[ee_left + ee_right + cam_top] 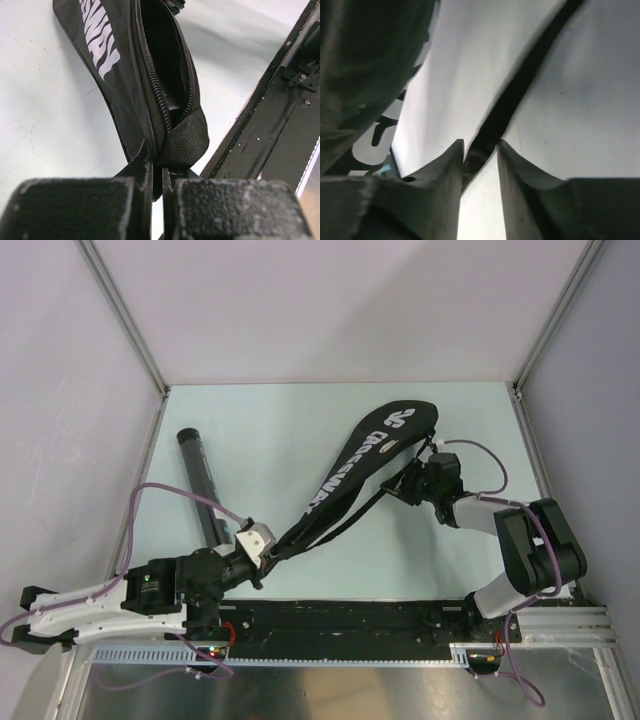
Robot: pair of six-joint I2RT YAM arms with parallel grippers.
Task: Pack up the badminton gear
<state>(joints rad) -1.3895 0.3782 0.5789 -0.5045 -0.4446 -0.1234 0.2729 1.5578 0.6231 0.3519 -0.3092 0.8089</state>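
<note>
Gripper on the left is clamped on the narrow end of the black bag, whose zip gapes open. Right gripper straddles the bag's strap; whether it pinches it, I cannot tell. The bag lies diagonally across the table, with the tube to its left.

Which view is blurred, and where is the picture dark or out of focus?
Right wrist: strongly blurred, the strap smeared, the fingers dim. Left wrist: the zipper sharp, the near fingers soft and dark. Top external: sharp, evenly lit, soft shadows.
</note>
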